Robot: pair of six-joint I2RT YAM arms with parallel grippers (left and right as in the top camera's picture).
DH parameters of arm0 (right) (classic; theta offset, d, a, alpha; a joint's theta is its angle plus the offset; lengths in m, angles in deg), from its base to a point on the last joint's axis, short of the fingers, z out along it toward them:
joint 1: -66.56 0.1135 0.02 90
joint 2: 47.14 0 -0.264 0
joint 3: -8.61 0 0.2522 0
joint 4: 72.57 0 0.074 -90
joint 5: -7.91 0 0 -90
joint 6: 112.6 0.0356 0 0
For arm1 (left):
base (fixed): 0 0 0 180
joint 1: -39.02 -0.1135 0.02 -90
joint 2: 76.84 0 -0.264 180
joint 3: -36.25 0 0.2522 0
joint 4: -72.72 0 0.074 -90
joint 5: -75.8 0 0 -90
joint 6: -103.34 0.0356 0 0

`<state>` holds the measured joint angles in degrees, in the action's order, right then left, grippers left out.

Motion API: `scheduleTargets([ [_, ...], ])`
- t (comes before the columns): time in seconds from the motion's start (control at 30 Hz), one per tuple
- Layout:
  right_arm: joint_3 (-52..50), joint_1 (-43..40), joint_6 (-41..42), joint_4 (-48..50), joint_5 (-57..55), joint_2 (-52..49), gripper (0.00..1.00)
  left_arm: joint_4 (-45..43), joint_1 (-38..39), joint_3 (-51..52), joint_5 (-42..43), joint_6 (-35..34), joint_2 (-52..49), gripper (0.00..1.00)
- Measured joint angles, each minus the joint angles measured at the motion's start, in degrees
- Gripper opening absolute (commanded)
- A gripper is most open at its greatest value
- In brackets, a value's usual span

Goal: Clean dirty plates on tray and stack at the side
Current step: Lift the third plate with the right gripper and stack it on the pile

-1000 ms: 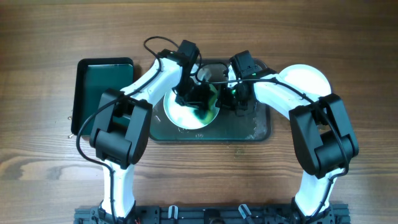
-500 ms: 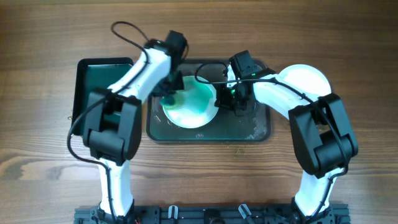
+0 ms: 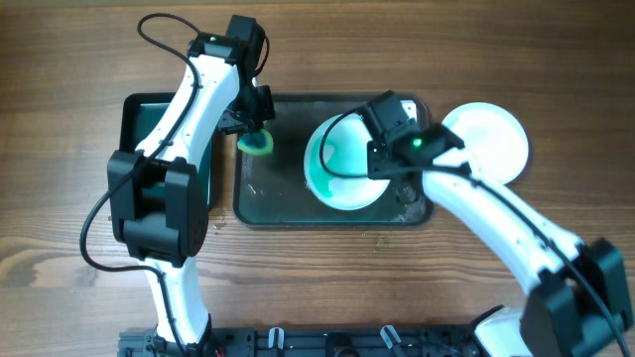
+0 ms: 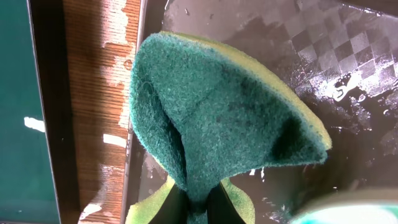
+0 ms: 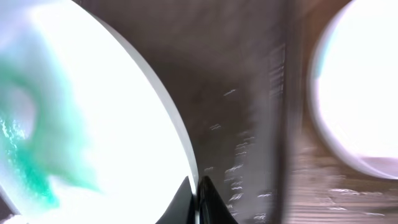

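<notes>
A white plate smeared teal-green is held over the right half of the dark tray. My right gripper is shut on its right rim; in the right wrist view the fingers pinch the plate edge. A clean white plate lies on the table right of the tray, also in the right wrist view. My left gripper is shut on a green and yellow sponge at the tray's upper left corner; the sponge fills the left wrist view.
A smaller dark green sponge tray lies left of the main tray. The main tray floor is wet with streaks. Wooden table lies in front.
My left gripper has carried the sponge off the plate to the tray's upper left corner. My right gripper has moved the smeared plate from the tray's left to its right half.
</notes>
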<state>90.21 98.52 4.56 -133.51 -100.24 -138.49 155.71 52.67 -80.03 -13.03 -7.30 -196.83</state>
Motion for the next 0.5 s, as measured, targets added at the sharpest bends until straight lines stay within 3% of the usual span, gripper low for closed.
scheduleTargets([
  [0.3,0.0,13.81,-0.57,-3.8,-35.6,3.19,0.04,-0.02,0.0,0.0,0.94,0.02,0.0,0.04],
  [0.5,0.0,20.81,-6.38,-2.91,-56.76,3.19,0.04,-0.02,0.0,0.0,1.11,0.02,0.0,0.04],
])
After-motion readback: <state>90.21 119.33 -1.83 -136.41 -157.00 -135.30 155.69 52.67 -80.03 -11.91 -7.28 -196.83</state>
